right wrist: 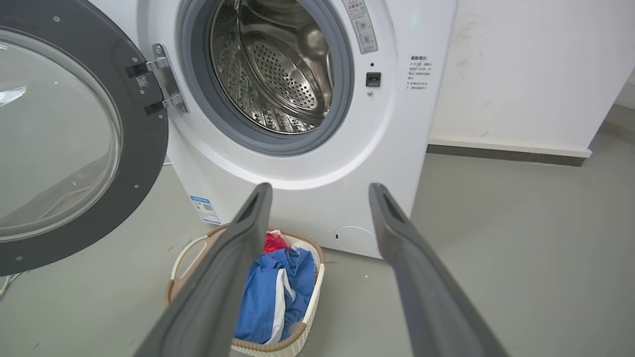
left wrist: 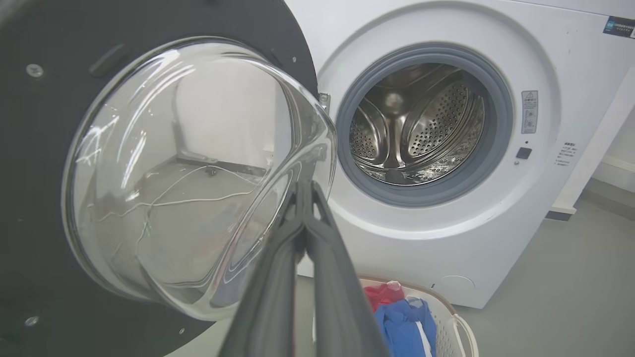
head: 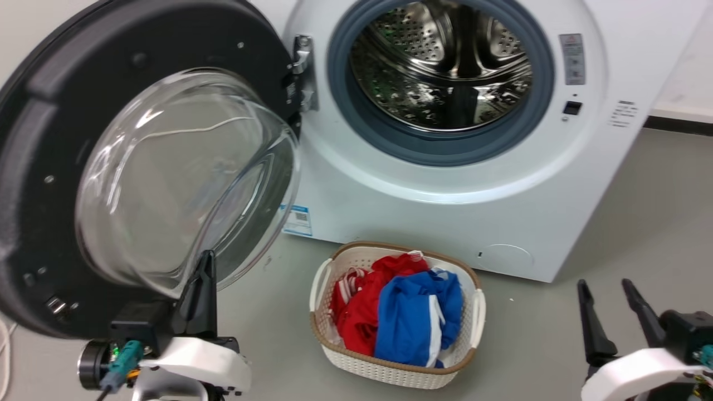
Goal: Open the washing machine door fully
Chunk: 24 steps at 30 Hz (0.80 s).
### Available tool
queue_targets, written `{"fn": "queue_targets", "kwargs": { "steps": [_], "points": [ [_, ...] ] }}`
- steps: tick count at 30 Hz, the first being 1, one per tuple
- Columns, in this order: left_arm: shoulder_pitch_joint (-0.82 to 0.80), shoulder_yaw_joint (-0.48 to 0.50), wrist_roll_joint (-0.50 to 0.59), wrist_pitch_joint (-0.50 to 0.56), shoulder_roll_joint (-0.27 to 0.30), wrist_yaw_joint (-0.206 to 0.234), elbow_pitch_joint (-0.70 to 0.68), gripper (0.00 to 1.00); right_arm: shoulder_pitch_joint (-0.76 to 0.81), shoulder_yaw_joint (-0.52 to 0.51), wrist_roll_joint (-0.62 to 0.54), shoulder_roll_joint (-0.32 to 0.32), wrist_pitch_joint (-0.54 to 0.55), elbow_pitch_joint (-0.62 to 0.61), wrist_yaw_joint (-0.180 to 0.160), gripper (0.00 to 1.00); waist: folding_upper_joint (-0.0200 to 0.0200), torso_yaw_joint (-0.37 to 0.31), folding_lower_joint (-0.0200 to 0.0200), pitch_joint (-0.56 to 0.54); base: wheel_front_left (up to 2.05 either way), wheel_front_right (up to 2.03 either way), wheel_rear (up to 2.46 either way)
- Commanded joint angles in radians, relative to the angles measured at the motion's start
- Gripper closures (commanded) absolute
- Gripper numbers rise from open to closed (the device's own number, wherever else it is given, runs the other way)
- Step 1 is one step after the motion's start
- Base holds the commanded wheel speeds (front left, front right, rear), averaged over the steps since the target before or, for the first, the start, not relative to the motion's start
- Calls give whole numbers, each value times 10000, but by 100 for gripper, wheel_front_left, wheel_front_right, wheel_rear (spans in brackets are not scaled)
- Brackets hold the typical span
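Head view: left gripper (head: 206, 264) clenched on nothing, tips at the lower edge of the glass bowl of the door (head: 50, 167), which stands wide open left of its hinge. Right gripper (head: 605, 287) released, well apart, above grey floor (head: 640, 223). One washer (head: 445, 223), one basket (head: 390, 373) of red and blue clothes, white wall (right wrist: 521, 74).

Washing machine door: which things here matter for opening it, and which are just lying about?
For the job:
washing machine door, swung open
left gripper, jaws shut, beside its glass

Lying about:
laundry basket
red and blue clothes in it
right gripper, jaws open, idle
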Motion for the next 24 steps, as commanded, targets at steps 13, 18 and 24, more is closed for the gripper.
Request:
{"fn": "queue_targets", "kwargs": {
  "steps": [13, 18, 24],
  "points": [
    [-794, -585, 243, -364, -243, -372, 1483, 0, -557, 577, -57, -226, -127, 301, -1, 0, -1, -2026, 1, -69, 0, 0, 0],
    [-737, -511, 83, -446, -263, -388, 1849, 0, -606, 716, 38, -349, -131, 390, 1, 0, -1, -2516, 1, -85, 0, 0, 0],
    [-624, -457, 35, -537, -186, -331, 2161, 0, -698, 863, 63, -477, -111, 411, 1, 0, -1, -2893, 1, -37, 0, 0, 0]
  ]
}}
